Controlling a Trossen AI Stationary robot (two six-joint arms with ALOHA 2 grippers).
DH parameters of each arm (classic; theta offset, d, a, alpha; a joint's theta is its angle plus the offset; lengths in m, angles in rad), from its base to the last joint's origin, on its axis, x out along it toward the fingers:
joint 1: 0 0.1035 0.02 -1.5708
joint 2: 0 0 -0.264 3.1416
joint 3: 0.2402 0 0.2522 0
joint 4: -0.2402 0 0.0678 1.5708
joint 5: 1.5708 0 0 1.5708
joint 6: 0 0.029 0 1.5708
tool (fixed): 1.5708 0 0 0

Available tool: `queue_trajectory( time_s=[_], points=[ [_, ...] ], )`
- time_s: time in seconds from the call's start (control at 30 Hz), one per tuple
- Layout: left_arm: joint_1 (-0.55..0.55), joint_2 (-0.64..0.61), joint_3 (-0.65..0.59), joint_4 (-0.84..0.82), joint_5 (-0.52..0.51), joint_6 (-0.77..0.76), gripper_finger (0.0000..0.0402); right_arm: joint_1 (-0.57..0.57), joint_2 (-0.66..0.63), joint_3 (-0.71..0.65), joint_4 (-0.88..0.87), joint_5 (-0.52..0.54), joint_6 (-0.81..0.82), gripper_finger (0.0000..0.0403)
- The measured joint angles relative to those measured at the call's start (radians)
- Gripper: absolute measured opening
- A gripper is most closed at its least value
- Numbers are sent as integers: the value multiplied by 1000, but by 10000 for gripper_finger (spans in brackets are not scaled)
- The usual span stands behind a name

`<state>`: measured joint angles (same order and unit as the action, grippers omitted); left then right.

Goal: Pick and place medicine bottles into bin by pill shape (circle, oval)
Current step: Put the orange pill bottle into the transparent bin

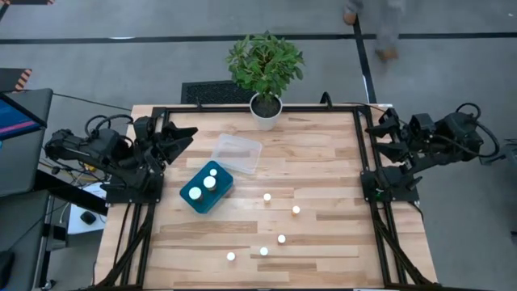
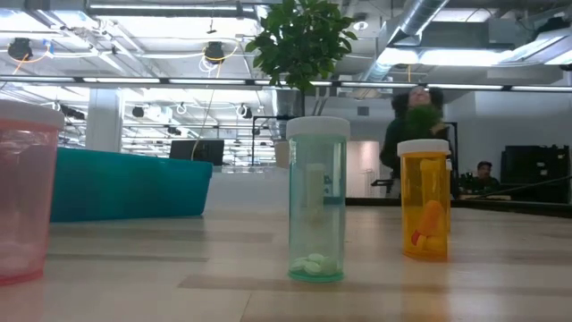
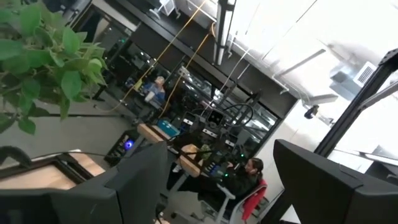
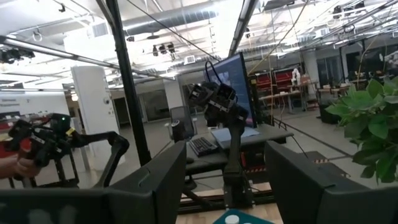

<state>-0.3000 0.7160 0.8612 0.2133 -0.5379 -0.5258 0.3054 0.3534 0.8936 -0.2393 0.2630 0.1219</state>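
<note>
Several small white-capped medicine bottles stand upright on the wooden table, among them ones at the middle [image 1: 267, 196], right of it [image 1: 296, 209] and near the front [image 1: 231, 256]. Three more stand in the teal bin [image 1: 194, 202]. The low view shows a clear teal bottle [image 2: 316, 201] with white pills, an orange one [image 2: 424, 201] and a pink one [image 2: 25, 197]. My left gripper [image 1: 187, 134] is open at the table's left edge, my right gripper [image 1: 373, 129] open at its right edge. Both are raised, far from every bottle.
A clear, empty bin [image 1: 236, 153] lies behind the teal bin. A potted plant [image 1: 265, 109] stands at the table's far edge. A person [image 1: 380, 24] walks beyond the table. The wrist views [image 3: 221, 146] [image 4: 225, 144] look out into the room.
</note>
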Motion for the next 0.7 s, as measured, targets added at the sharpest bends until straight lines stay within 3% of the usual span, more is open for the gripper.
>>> queue_trajectory(
  time_s=[0.4,0.7],
  points=[
    [0,-1,0,-61,-145,-7,288,0,0,0,-18,0,-2,226],
    [0,-62,0,-58,-157,-76,288,0,50,0,33,1,32,226]
  ],
)
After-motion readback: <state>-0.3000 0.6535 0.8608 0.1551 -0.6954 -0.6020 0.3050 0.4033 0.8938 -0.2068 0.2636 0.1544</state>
